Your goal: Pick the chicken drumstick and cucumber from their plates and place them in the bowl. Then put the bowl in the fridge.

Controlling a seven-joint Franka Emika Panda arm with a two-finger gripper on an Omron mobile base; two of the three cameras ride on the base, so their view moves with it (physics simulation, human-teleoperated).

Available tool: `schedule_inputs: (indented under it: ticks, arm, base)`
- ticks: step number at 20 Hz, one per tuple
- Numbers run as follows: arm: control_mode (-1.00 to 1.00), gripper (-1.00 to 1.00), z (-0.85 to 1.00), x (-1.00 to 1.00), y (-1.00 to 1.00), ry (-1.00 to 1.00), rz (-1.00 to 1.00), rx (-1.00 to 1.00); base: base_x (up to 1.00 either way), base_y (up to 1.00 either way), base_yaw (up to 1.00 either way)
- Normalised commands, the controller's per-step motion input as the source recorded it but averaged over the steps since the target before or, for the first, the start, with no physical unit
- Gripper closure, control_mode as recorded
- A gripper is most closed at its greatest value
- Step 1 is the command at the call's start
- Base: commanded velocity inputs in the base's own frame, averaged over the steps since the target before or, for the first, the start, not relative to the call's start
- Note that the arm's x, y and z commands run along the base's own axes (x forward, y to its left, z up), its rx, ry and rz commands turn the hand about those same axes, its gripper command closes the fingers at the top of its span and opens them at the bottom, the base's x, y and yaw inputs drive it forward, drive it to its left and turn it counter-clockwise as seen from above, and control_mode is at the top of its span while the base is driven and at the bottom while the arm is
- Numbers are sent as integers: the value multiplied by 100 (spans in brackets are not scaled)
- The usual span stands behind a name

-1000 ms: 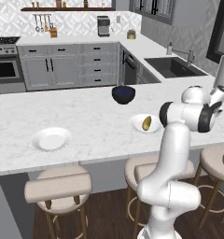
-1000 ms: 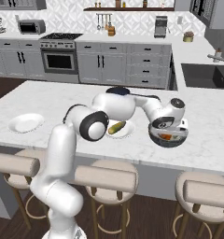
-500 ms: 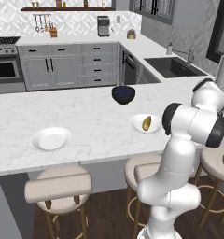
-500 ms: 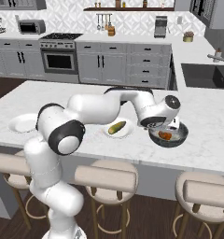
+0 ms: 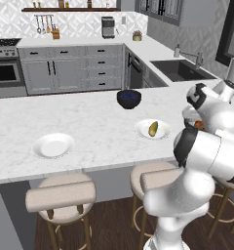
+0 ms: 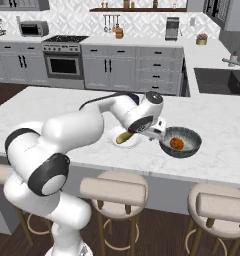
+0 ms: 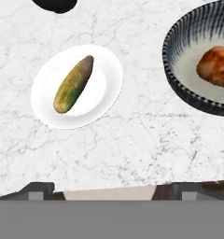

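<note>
While the cucumber (image 7: 73,84) lies flat on its white plate (image 7: 104,100), its long axis runs diagonally in the hand view, darker tip toward the upper right and yellower end toward the lower left. Next to that plate, apart from it, sits the bowl (image 7: 177,77) with the chicken drumstick (image 7: 215,66) already inside, glossy orange-brown against the pale inner wall.

From the right base view the gripper (image 6: 153,131) hangs over the counter (image 6: 52,105) between the cucumber's plate and the bowl (image 6: 180,143), not touching either as far as I can see. Honestly can't tell whether the claw is spread or closed, the fingers are too small there and barely peek into the hand view. Nothing seems to be held in it.

Stuff one view gives you that the others don't: the left base view shows a second white plate (image 5: 53,145), bare, well off to the left on the counter, plus a dark bowl (image 5: 128,98) further back near the far edge. The right base view shows the drumstick (image 6: 176,143) sitting in the bowl, where the left base view has the arm covering most of that spot. In the left base view the cucumber (image 5: 153,129) looks nearly upright on its plate
</note>
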Motion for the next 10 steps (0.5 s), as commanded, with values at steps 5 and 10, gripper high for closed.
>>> schedule_inputs:
  ticks: [5,10]
  arm:
    - [-100,-100,0,9,93,24,-10,-9]
    - [-100,-100,0,38,49,22,-3,0]
  base:
    - [0,0,0]
    - [0,0,0]
